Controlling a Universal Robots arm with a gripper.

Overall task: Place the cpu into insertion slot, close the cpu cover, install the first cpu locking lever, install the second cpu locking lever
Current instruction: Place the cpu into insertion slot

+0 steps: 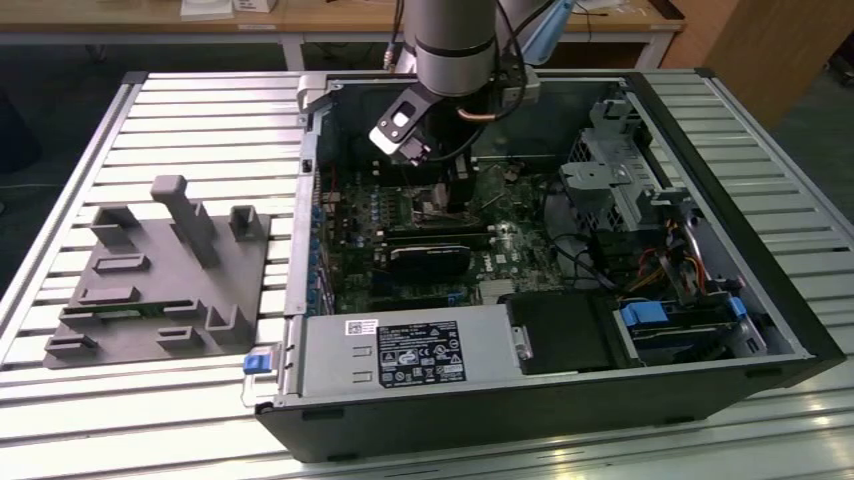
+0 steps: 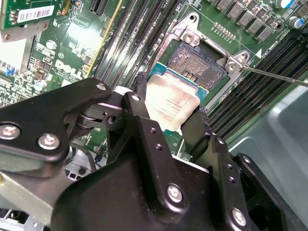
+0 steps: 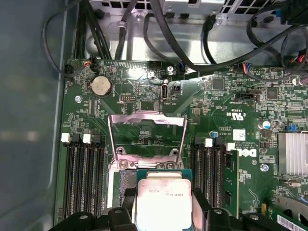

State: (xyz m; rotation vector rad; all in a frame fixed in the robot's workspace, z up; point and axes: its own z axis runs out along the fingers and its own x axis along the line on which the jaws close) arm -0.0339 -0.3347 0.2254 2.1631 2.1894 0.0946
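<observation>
I count one cpu (image 3: 162, 204), one insertion slot (image 2: 199, 65) and one cpu cover (image 3: 144, 118). There is one pincer (image 2: 171, 100) with two fingers (image 2: 142, 89). The surface (image 1: 200, 100) carries one computer case (image 1: 781, 320) and one grey holder block (image 1: 160, 290). Inside the case are one power-supply box (image 1: 400, 355) and one round battery (image 3: 101, 85).

a smooth silver-grey cylindrical arm (image 1: 454, 40) carries a white-and-black camera block (image 1: 400, 128) at its wrist. the gripper (image 2: 172, 103) is matte black, with rounded linkage plates (image 2: 43, 115), silver screws (image 2: 174, 193) and small holes along its fingers (image 2: 149, 139).
</observation>
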